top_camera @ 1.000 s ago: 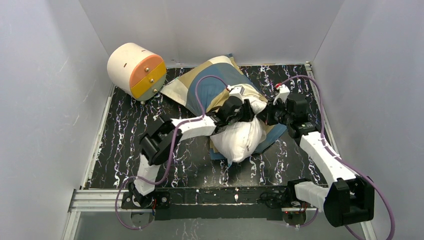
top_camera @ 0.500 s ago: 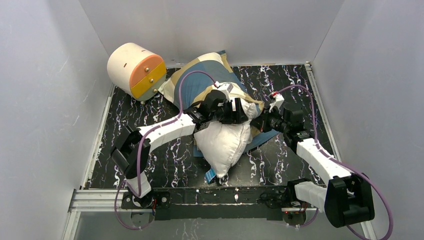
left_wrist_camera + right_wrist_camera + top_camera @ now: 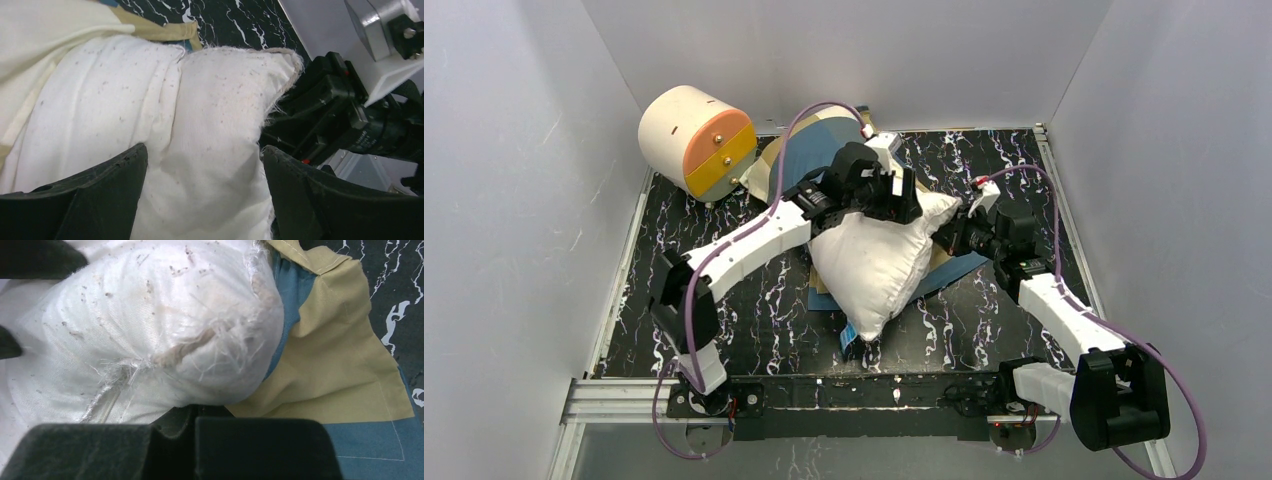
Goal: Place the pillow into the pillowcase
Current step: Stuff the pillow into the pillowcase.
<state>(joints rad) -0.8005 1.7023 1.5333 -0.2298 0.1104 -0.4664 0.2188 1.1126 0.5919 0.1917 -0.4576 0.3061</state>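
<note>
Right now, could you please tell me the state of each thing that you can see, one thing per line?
pillow: out of the cover, lying on top of it, plump, frayed at one corner.
pillowcase: crumpled under and behind the pillow, not around it.
left gripper: open, fingers astride the pillow.
right gripper: at the pillow's frayed corner; open or shut cannot be told.
cylinder: on its side, far left corner, untouched.

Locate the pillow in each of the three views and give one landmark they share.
Top external: the pillow lies mid-table, between both grippers.
Left wrist: it fills the centre, between the left gripper fingers.
Right wrist: it fills the upper left, frayed corner facing the camera.
Shared landmark: the pillowcase beside it.
</note>
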